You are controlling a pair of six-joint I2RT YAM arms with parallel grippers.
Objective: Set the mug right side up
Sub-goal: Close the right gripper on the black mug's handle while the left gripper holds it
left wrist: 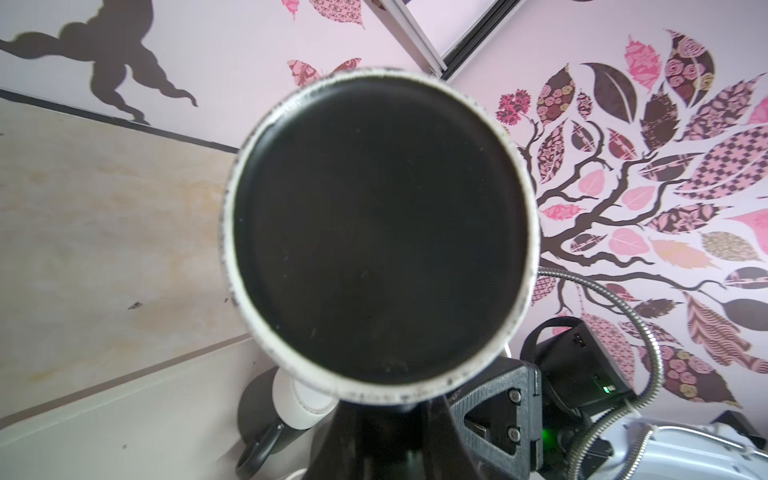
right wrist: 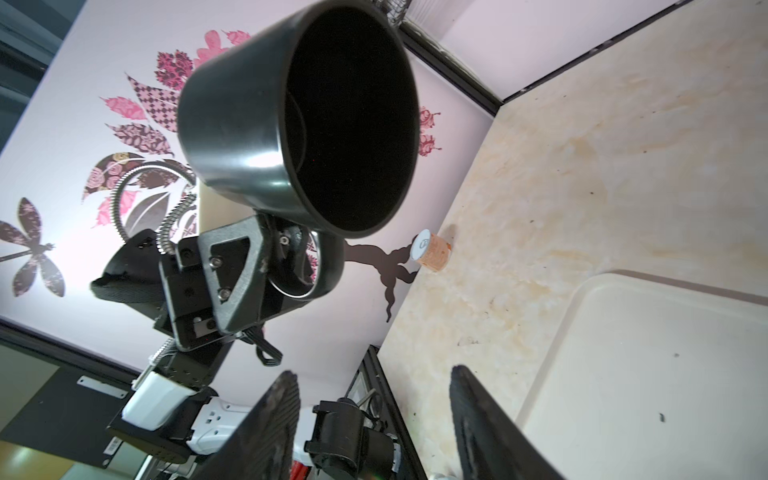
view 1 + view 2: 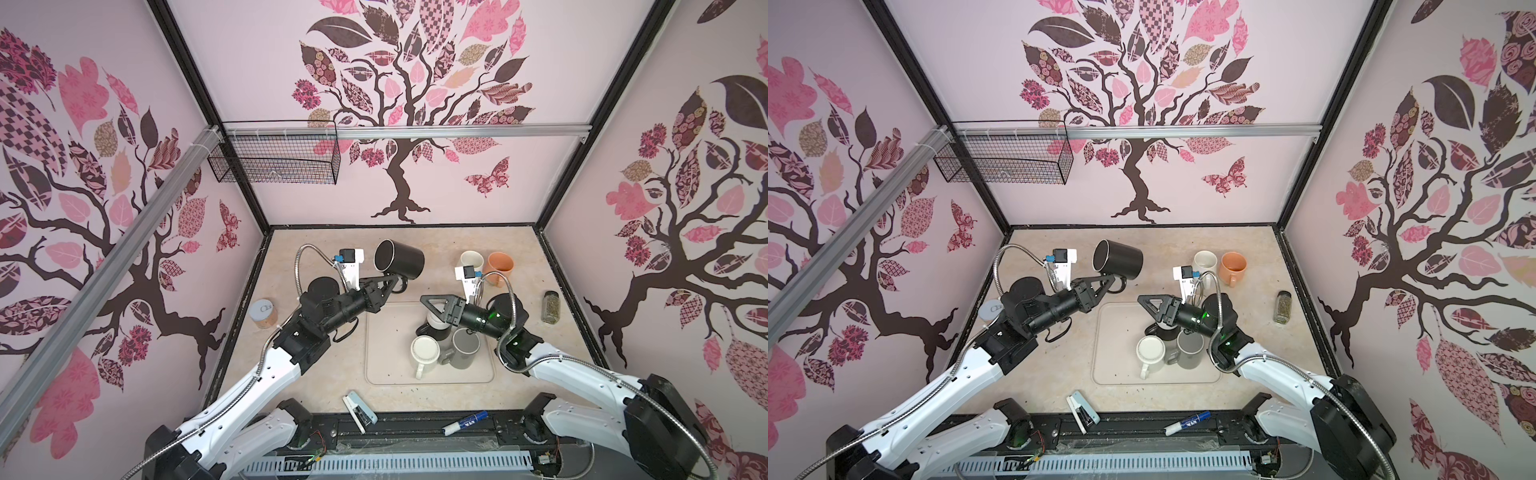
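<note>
- Two top views agree: the left claw (image 3: 394,282) is clamped on the handle of the black mug (image 3: 400,259). The mug hangs on its side above the surface (image 3: 336,382), just beyond the far rim of the tray (image 3: 390,332). Its base faces the left edge and its mouth the right edge.
- In both top views the right claw (image 3: 430,306) hovers over the tray, jaws apart and nothing between them. Below it a black-and-white mug (image 3: 436,323) is partly hidden. Beside that stand a white mug (image 3: 424,353), bottom up, and a grey mug (image 3: 465,347), also bottom up.
- In a top view a cream mug (image 3: 1204,262) and an orange mug (image 3: 1233,266) stand upright toward the back right corner. A spice jar (image 3: 1282,306) stands by the right edge.
- Left wrist view: the black mug's (image 1: 380,237) base, ringed in worn white, fills the middle.
- Right wrist view: the black mug's (image 2: 299,120) dark mouth faces the camera, and the left claw pinches its handle. The right claw's fingers (image 2: 278,424) stand wide and empty. A small can (image 2: 432,251) sits by the surface's left edge.
</note>
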